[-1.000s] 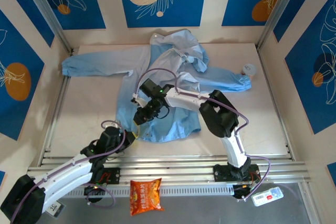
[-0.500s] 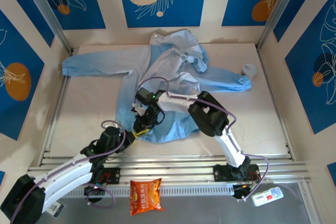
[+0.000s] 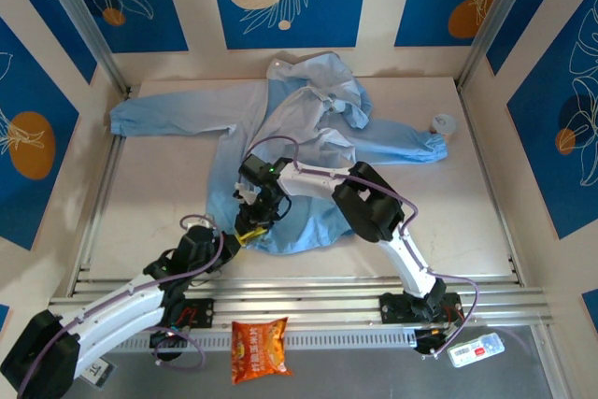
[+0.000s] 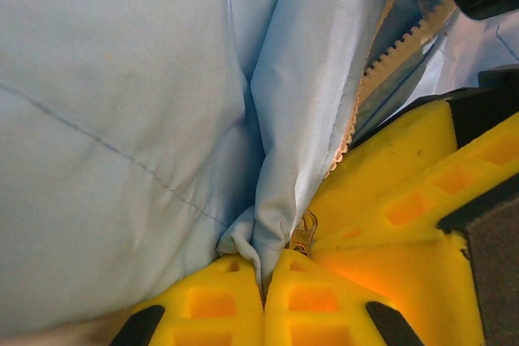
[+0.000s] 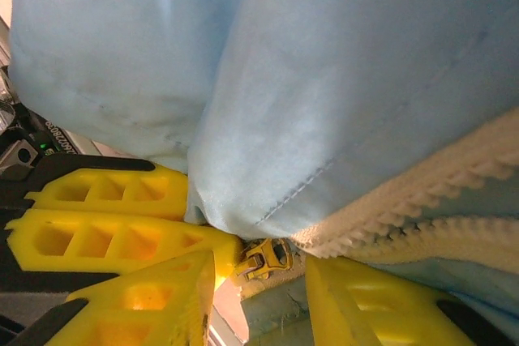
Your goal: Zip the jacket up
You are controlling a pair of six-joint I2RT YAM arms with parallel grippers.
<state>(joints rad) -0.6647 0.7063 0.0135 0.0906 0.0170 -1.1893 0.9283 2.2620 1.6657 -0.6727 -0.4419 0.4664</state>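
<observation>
Orange snack packet (image 3: 259, 335) at near edge; small whitish cup (image 3: 442, 123) far right

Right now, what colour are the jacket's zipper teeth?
Cream-white zipper teeth, best seen in the right wrist view.

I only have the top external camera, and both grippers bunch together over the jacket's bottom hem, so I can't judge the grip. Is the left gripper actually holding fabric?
Observer: Yes. In the left wrist view the left gripper is shut on a fold of the jacket at its hem.
Operator: Where is the zipper slider?
Observer: The right wrist view shows the zipper slider right beside that fold, at the bottom end of the zipper teeth.
Operator: Does the right gripper have it?
Observer: It doesn't look pinched. The right gripper has its jaws apart, with the slider at the gap between its fingertips.
</observation>
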